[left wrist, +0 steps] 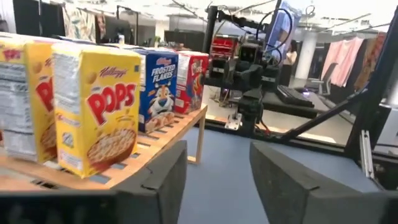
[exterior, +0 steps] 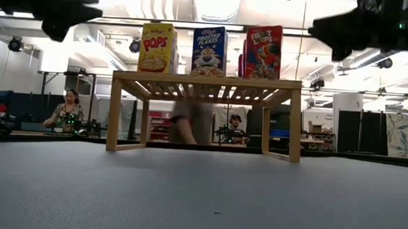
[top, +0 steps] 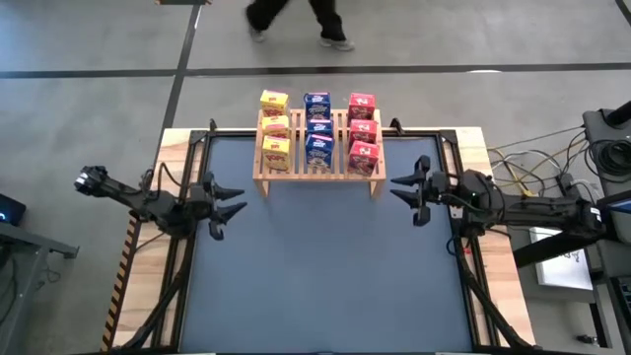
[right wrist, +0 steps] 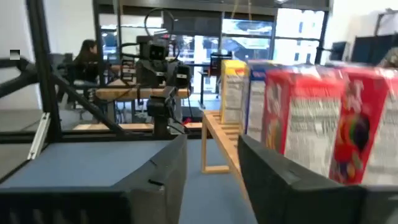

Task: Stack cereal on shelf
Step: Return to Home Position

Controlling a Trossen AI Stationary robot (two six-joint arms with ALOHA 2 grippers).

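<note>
We are seeing the left hand [top: 237, 202] and the right hand [top: 399, 189] hanging clear above the counter [top: 325, 286]. Each is partly open and holding nothing, and the wrist views are showing only air between the blunt dark fingers [left wrist: 165, 180]. The shelf [top: 317, 176] is sitting between the two hands and a little ahead of them, its long axis running straight from one hand across to the other. Neither arm is nearer: each hand is lying near one front corner of the shelf, and the two are pointing at each other across the bare stretch in front of it. All nine boxes are standing upright on the slats in three rows running away from the hands. The yellow boxes [top: 275, 126] are nearest the left hand, the red boxes [top: 362, 128] nearest the right hand, and the blue boxes [top: 317, 128] midway between both. We are judging the stacking finished, so the coming move is turning on one fact: the shelf is lying forward and inward of each hand. Pulling back and outward should be taking both away from it with nothing to brush. The boxes are thin printed cardboard, glossy and tall for their footprint, so we are guessing a nudge would tip them easily. The shelf is pale bare wood, with parallel slats on short legs and open space underneath. The counter is wearing a flat, matte, blue-grey mat framed by light wood.
</note>
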